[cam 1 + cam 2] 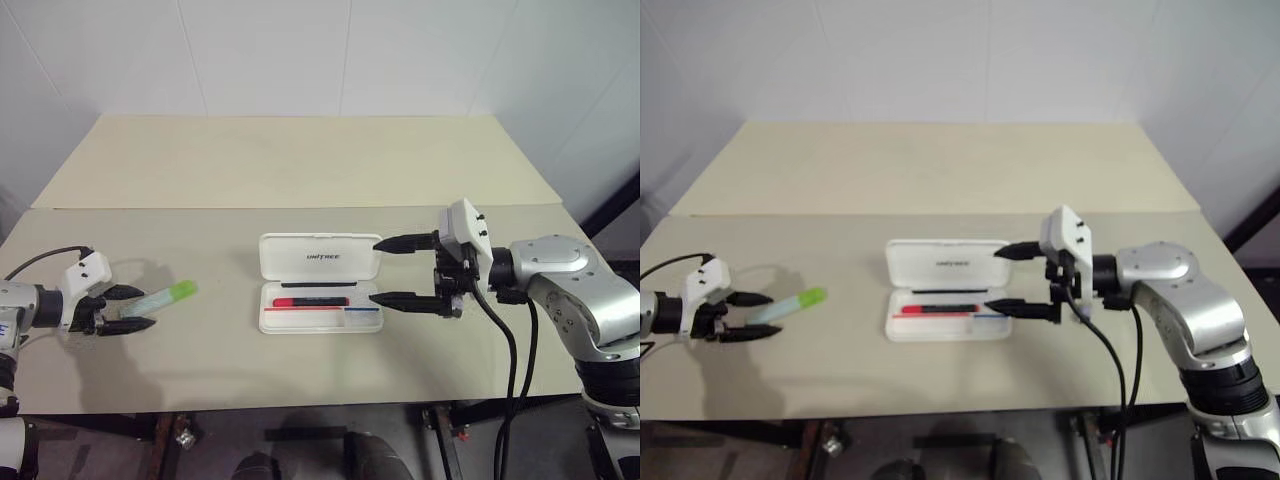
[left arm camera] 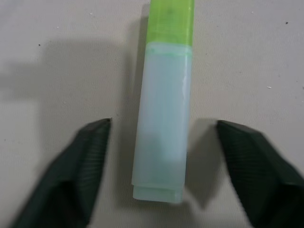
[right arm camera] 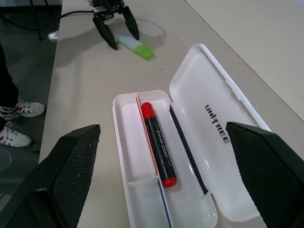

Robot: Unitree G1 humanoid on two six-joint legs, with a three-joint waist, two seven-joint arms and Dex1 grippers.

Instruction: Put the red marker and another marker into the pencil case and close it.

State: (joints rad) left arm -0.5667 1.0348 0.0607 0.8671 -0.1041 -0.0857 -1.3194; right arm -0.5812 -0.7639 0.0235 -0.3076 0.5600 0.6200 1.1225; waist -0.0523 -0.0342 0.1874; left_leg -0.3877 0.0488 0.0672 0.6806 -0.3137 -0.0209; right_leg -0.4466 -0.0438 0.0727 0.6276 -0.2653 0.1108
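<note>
The left tool stands well to the left of the pencil case, low on the table. Its two fingers are apart, one on each side of the pale marker with the green cap, and do not yet touch it. This marker lies flat on the table, its cap end toward the pencil case. The case is open, its lid laid back flat, and the red marker lies already in the tray. The right tool hovers just at the right end of the case, its fingers wide apart and empty. One risk is that the left fingers close near the marker's blunt end, so it may slip out or tilt. The right tool may also knock the lid.
</note>
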